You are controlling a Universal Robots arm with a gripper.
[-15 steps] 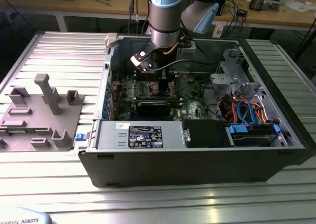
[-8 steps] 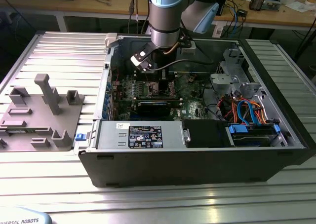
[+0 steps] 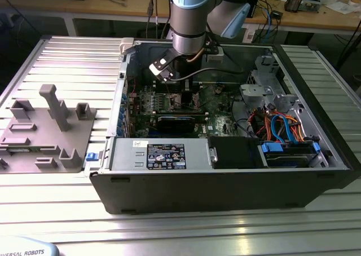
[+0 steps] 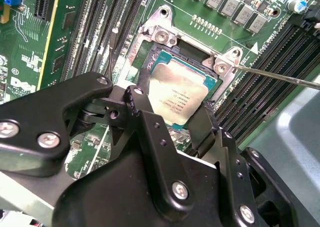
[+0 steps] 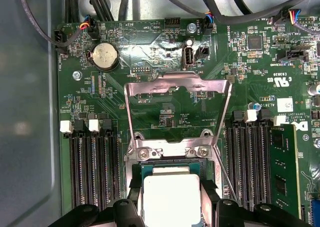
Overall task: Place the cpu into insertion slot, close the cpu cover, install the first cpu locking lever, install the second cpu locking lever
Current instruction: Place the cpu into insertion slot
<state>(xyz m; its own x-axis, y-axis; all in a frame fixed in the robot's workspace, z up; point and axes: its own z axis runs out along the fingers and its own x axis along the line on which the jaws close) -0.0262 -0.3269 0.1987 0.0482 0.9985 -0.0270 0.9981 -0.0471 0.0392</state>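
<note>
1. Starting at the exterior view's left: the grey fixture tray (image 3: pixel 48 129) sits on the table just beside the computer case (image 3: pixel 225 188). It's out of your arm's way.
2. Moving right, your arm (image 3: pixel 189 19) reaches down into the open case, right over the green motherboard (image 3: pixel 219 106).
3. In the second wrist view your gripper (image 4: pixel 175 102) looks clenched on the cpu (image 4: pixel 177 89), pinching it by two opposite edges. I'd guess that's to keep the chip flat and square to the socket.
4. The cpu is in the insertion slot (image 4: pixel 165 36), inside its silvery rim. I can't tell whether it's fully bottomed out.
5. In the first wrist view the cpu cover (image 5: pixel 150 86) is flipped up and back on its hinge. That leaves the socket open from above, so the chip can go straight down.
6. The thin wire locking lever (image 4: pixel 280 76) is swung out beside the socket, unlatched, which is what lets that cover stand open.
7. At the exterior view's right, the orange and blue cables (image 3: pixel 282 123) are well apart from the work.
</note>
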